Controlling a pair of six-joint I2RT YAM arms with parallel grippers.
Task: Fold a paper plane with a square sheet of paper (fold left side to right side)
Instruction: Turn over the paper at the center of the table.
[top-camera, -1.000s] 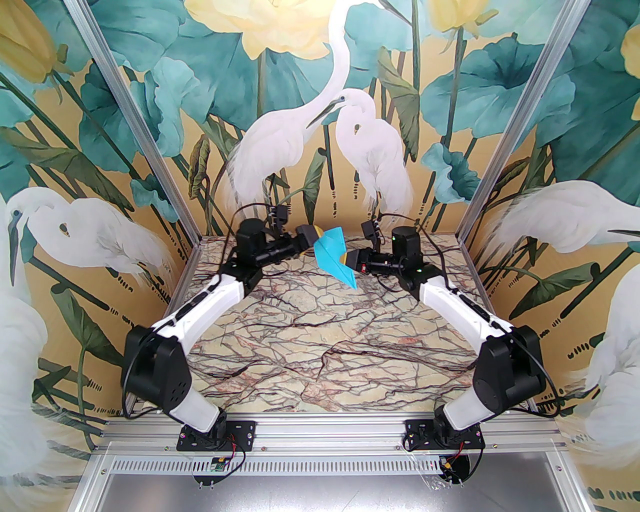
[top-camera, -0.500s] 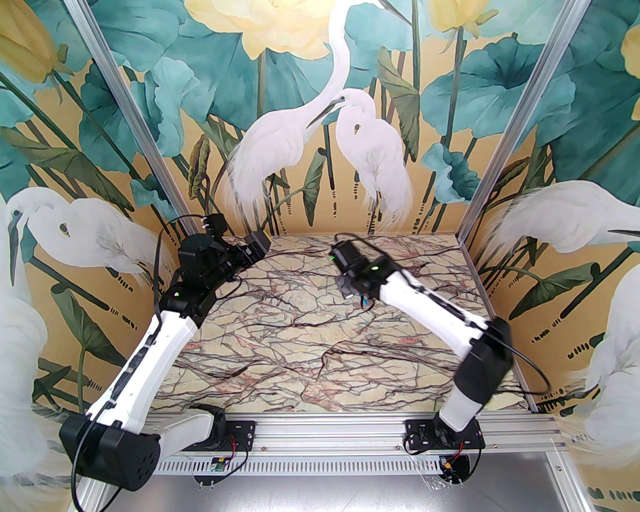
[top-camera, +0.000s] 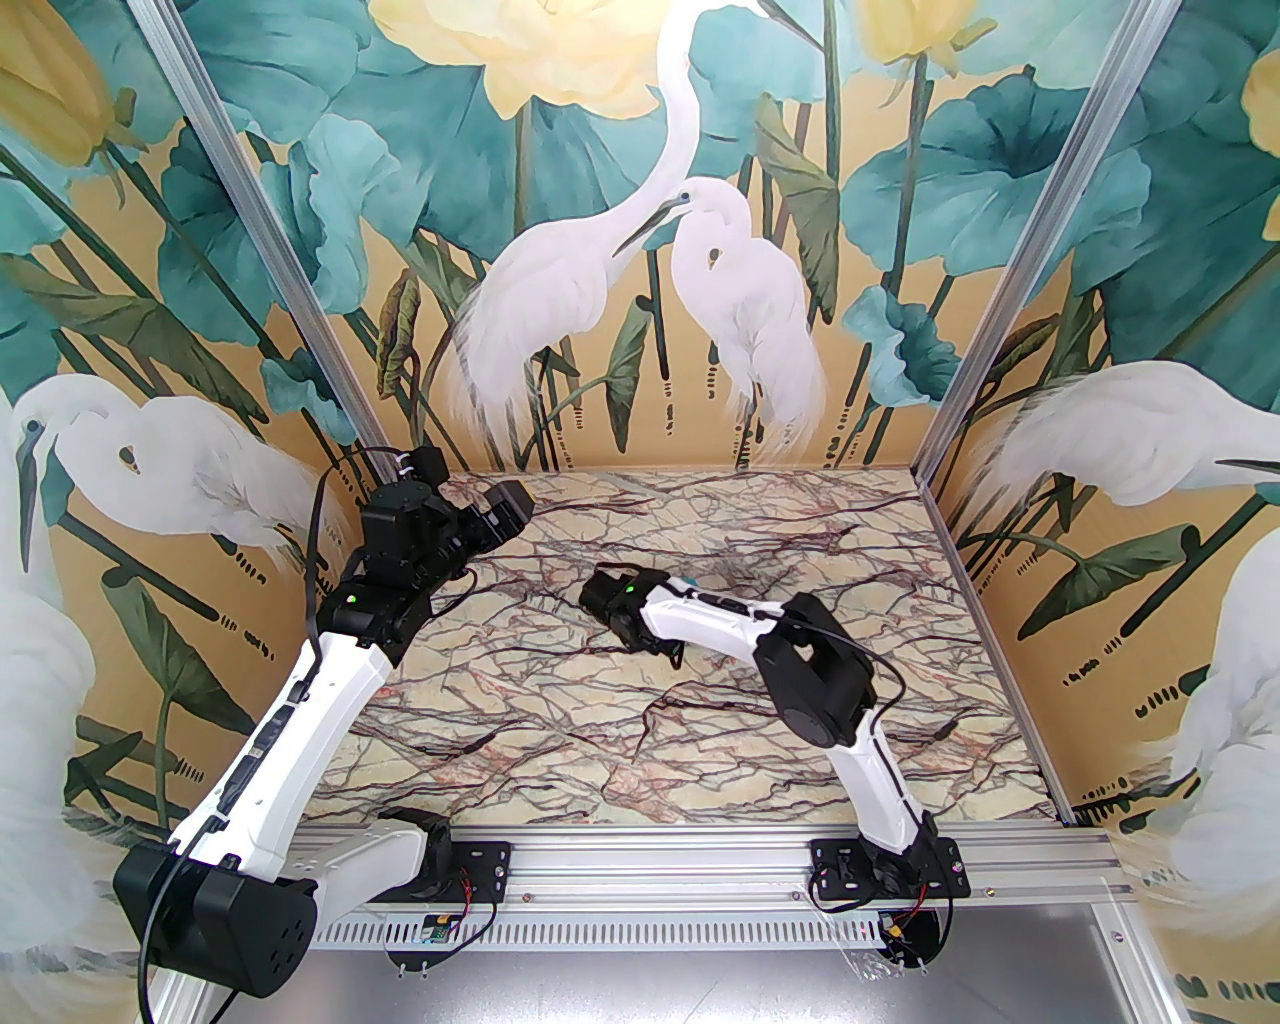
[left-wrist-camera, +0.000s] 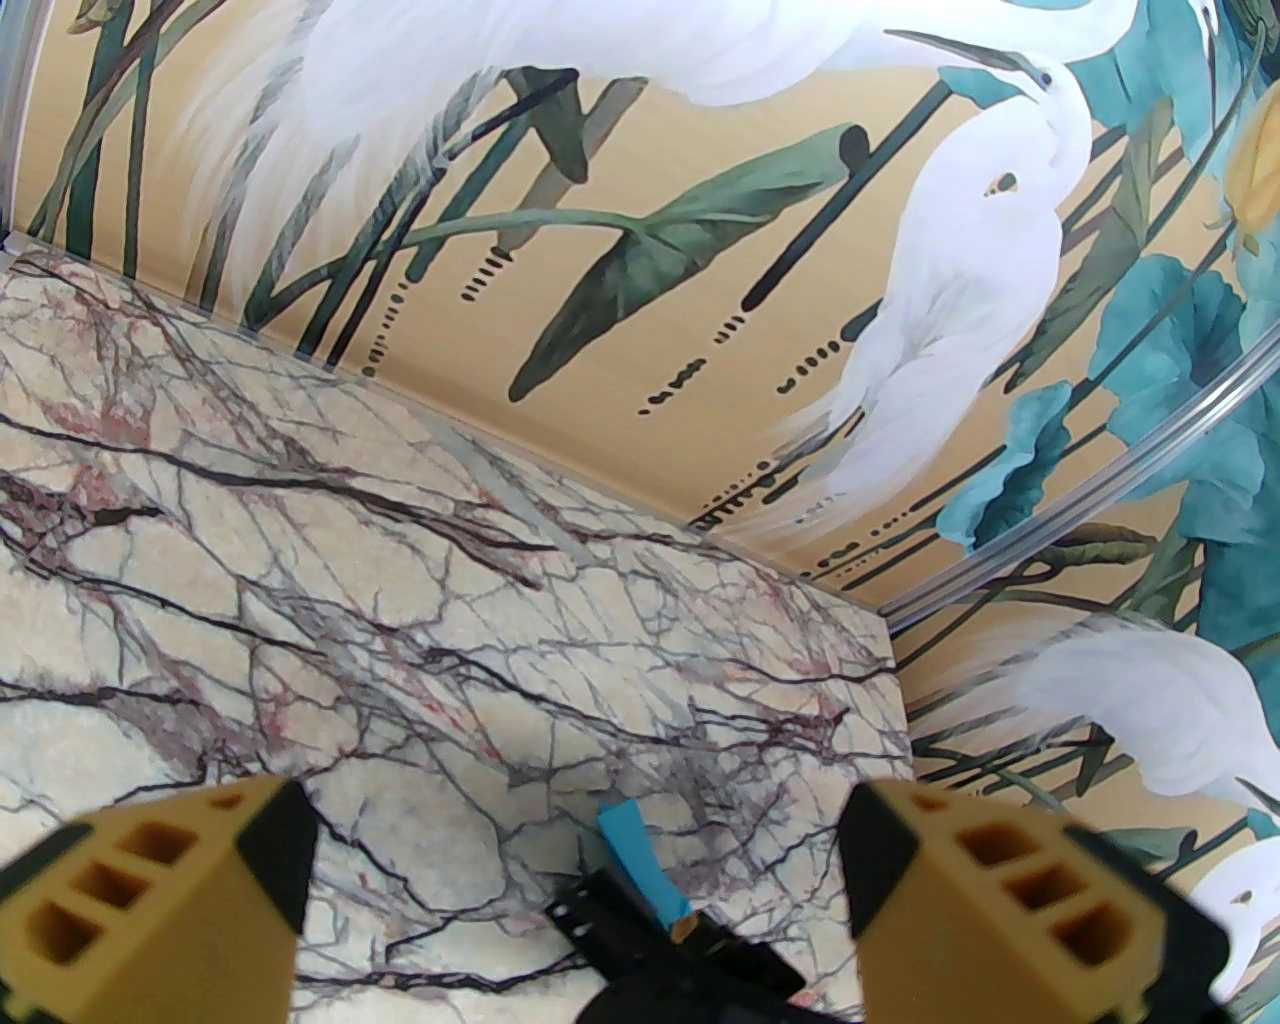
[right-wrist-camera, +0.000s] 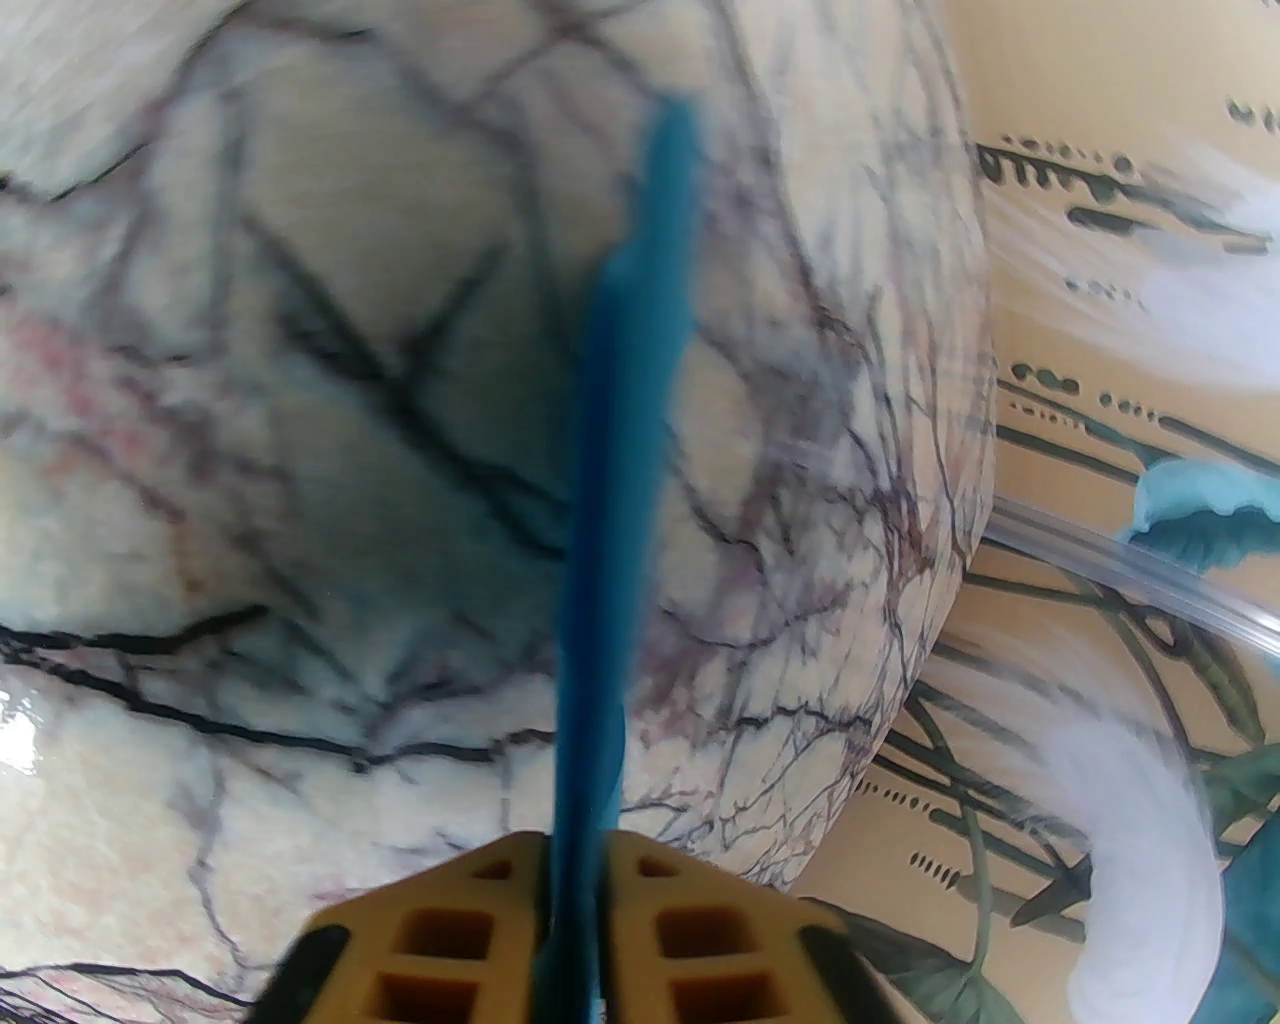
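Observation:
The paper plane (right-wrist-camera: 620, 480) is turquoise-blue and I see it edge-on, pointing away over the marble table; the picture is blurred. My right gripper (right-wrist-camera: 578, 850) is shut on its near end, with one yellow finger against each side. From above, a small sliver of the paper plane (top-camera: 688, 582) peeks out behind the folded right forearm at mid table. The left wrist view catches the paper plane (left-wrist-camera: 632, 845) as a blue strip rising from the right arm's black gripper body. My left gripper (top-camera: 508, 503) is at the back left, wide open (left-wrist-camera: 580, 815) with nothing in it.
The marble tabletop (top-camera: 640, 740) is walled on three sides by painted panels with herons and teal leaves. Aluminium posts (top-camera: 985, 300) stand at the back corners. The right elbow (top-camera: 810, 680) juts over the middle right of the table.
A second ago both grippers held the plane up at the back centre. The left one let go and drew back left. The right arm folded and swung the plane down toward mid table.

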